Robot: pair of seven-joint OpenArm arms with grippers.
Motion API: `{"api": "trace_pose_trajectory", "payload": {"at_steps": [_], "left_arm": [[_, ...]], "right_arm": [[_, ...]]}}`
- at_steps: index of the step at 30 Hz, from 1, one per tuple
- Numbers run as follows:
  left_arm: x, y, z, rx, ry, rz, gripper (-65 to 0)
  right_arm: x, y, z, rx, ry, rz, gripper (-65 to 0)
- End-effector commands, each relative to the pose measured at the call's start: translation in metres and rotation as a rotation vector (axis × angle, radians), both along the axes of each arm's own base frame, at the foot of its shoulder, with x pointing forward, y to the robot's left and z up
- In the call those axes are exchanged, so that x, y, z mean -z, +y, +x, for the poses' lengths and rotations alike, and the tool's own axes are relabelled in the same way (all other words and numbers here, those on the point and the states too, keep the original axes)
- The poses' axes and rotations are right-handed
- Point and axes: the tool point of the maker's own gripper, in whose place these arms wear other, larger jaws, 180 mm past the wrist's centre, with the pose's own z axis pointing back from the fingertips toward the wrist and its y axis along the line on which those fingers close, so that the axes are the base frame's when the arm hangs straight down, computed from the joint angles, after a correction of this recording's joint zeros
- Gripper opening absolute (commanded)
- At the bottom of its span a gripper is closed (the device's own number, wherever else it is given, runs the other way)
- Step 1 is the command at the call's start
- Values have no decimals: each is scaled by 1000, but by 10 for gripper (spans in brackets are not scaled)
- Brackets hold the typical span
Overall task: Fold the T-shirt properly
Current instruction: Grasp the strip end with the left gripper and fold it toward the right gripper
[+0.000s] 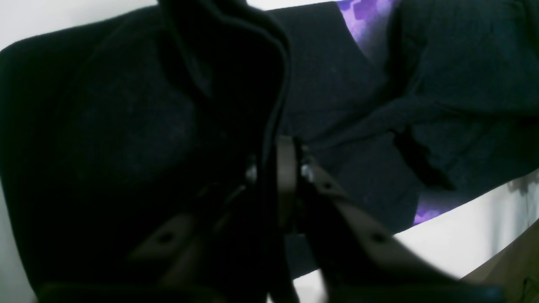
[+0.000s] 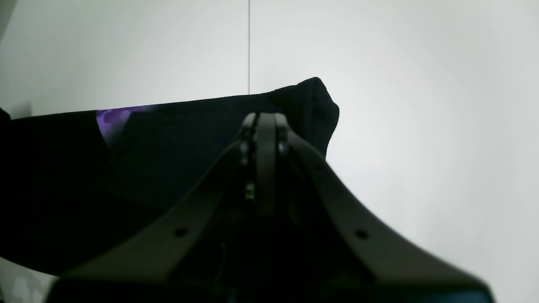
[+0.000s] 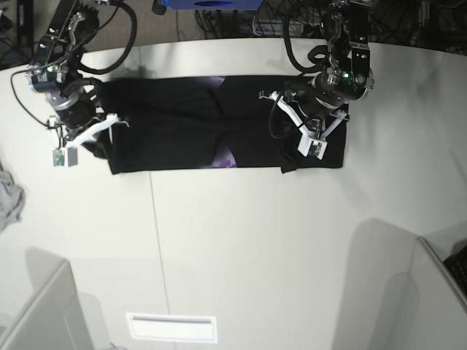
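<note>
The black T-shirt (image 3: pixel 182 138) lies as a long folded strip across the far part of the white table (image 3: pixel 241 240), with purple print showing at a fold. In the left wrist view my left gripper (image 1: pixel 278 168) is shut on a raised fold of the T-shirt (image 1: pixel 345 84); the hem runs down between its fingers and cloth hides the left finger. This left gripper (image 3: pixel 293 137) is at the strip's right end. My right gripper (image 2: pixel 265 120) is shut, its tips over the end corner of the T-shirt (image 2: pixel 168 143); no pinched cloth shows. In the base view the right gripper (image 3: pixel 98 135) is at the strip's left end.
A small light-grey cloth (image 3: pixel 9 197) lies at the table's left edge. A white label (image 3: pixel 171 328) sits near the front edge. Grey partition panels (image 3: pixel 44 306) stand at both front corners. Cables and a blue object (image 3: pixel 211 4) are behind the table.
</note>
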Motion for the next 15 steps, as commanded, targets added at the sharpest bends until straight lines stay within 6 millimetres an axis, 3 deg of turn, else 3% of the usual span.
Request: {"api": "trace_pose_trajectory", "payload": {"at_steps": [1, 3, 7, 12, 15], "left_arm": [[-9, -3, 6, 1, -33, -16, -533], [-9, -5, 6, 6, -33, -19, -456], [-9, -35, -2, 94, -27, -46, -380], [-17, -77, -6, 219, -45, -83, -380], [-22, -83, -6, 237, -59, -90, -382]], "right_arm": [[-11, -1, 6, 3, -46, 0, -650], [-11, -1, 6, 3, -46, 0, -650], [-12, -1, 7, 2, -48, 0, -650], [-11, 0, 7, 2, -48, 2, -650], [-11, -1, 6, 4, -46, 1, -650]]}}
